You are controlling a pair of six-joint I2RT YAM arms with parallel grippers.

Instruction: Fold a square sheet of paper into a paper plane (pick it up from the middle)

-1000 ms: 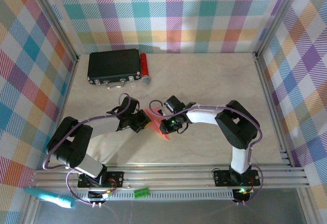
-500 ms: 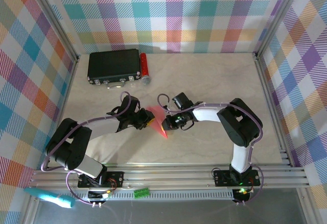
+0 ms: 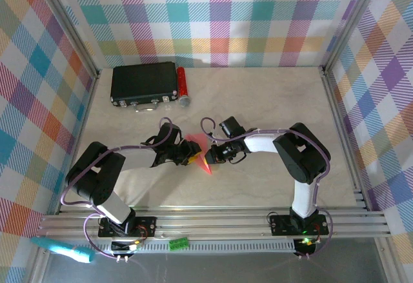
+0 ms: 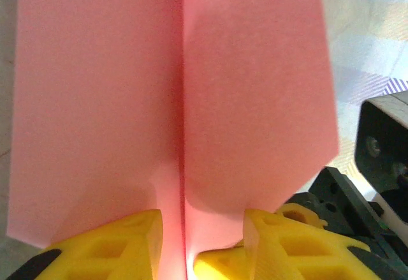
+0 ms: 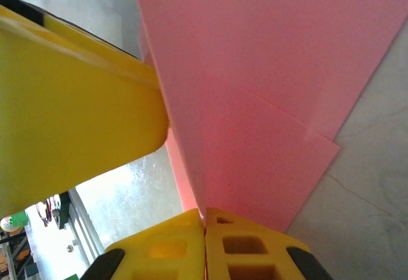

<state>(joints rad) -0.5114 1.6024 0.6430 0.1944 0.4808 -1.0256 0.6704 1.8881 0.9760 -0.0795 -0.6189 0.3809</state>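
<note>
I read this as a hand-over partway through the folding. The paper plane (image 3: 201, 149) is held over the table (image 3: 277, 102) near its middle, between my two arms and well apart from the black box (image 3: 143, 82) at the far left. To do this step well, I want one pincer firmly on the centre fold while the other frees itself and shifts, so the layers never spring apart. I'd draw the freed arm off slowly and straight along the crease, not sideways, because paper this thin will likely buckle or tear at the slightest drag. I'd take the next grip close to the spine, where the folded layers should be stiffest. The right pincer (image 5: 204, 219) is closed tight on the plane: on its wrist camera the two yellow fingertips meet with the pink fold nipped between them, and the rest of the sheet fans out above. The left pincer (image 4: 191, 229) is parted. Its yellow fingers (image 4: 108, 248) stand either side of the centre crease with a plain gap between them, and the fold runs down into that gap. I can't tell whether either pad brushes the paper. By my judgement the plane hangs on the right grip alone, so any twist of that wrist would go straight into the crease.
</note>
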